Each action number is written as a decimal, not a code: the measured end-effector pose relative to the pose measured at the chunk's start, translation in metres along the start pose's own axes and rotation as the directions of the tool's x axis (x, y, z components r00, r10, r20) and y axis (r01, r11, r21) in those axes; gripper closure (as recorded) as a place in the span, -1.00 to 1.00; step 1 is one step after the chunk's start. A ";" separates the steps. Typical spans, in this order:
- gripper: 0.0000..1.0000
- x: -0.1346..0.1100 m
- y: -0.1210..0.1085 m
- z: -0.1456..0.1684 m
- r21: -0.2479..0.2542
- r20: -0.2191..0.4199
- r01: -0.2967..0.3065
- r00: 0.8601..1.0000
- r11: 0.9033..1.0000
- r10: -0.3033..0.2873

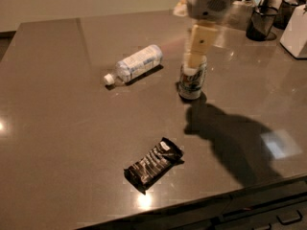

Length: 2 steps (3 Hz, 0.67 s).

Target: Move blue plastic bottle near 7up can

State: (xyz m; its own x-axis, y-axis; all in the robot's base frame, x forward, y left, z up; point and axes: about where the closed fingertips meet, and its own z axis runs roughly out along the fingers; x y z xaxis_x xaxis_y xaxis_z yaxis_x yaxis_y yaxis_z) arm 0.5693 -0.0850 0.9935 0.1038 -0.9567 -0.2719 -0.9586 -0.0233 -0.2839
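Hidden and cropped
Top of 7up can covered by blurred gripper at 1 o'clock; arm cut off at 12; white box cropped at 2.

One single view shows the scene. The camera stands high at the near side of the dark brown glossy table and looks down at a slant across it, facing the pale wall behind. It is at middle distance: the table's near edge cuts the lower right corner. The small clear blue plastic bottle with a white cap and the silver-white 7up can with green markings lie around the centre. The black shiny snack wrapper is nearer to the camera. The cream-coloured gripper comes in from the top edge, just above the can, with its upper part cut off.
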 end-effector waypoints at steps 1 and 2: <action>-1.00 -0.042 -0.015 0.024 -0.034 0.027 0.066 0.998 0.997 -0.065; -1.00 -0.073 -0.021 0.065 -0.091 0.028 0.135 0.991 0.987 -0.133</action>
State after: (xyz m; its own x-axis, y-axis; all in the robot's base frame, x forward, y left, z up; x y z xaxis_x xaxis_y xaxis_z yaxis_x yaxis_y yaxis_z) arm 0.5988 0.0043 0.9593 0.2377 -0.9366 -0.2575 -0.9560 -0.1786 -0.2328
